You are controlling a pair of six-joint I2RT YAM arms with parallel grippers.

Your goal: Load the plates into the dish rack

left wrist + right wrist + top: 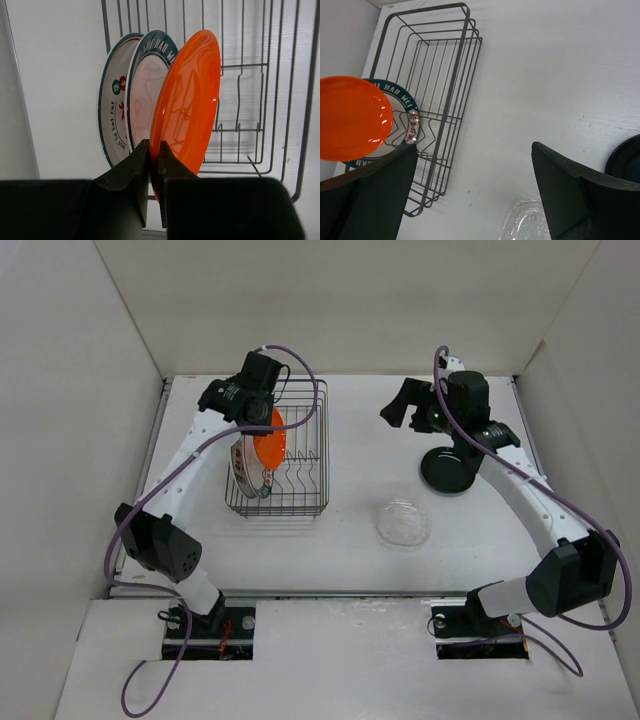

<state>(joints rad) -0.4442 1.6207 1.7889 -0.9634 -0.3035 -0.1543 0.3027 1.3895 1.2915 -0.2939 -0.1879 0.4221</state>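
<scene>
The black wire dish rack stands left of centre. Two white plates, one with red motifs and one with a dark green rim, stand upright in its left end. My left gripper is shut on the rim of the orange plate, holding it upright in the rack just to the right of them; it also shows in the top view. My right gripper is open and empty above the table. The black plate and the clear glass plate lie flat on the table at the right.
White walls enclose the table on the left, back and right. The rack's right half holds only upright dividers. The right arm arcs over the black plate.
</scene>
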